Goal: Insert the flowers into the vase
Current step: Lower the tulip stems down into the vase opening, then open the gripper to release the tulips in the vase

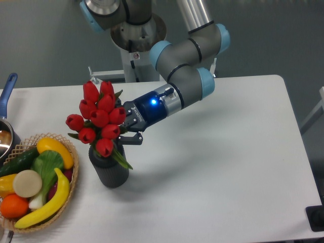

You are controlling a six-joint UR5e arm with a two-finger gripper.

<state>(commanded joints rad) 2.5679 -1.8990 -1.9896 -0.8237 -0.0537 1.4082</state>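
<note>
Camera view: gripper [124, 132] clenched on flowers [99, 117], left of centre; stems already in vase [109, 169] mouth. Lower straight, keep bunch upright, release only once seated; avoid tipping vase.

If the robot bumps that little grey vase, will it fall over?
Probably not easily: the vase looks short and wide, standing flat on the table. But the flowers rise tall above it and lean left, so a sideways knock near the top might tip it. It would likely slide before rolling.
</note>
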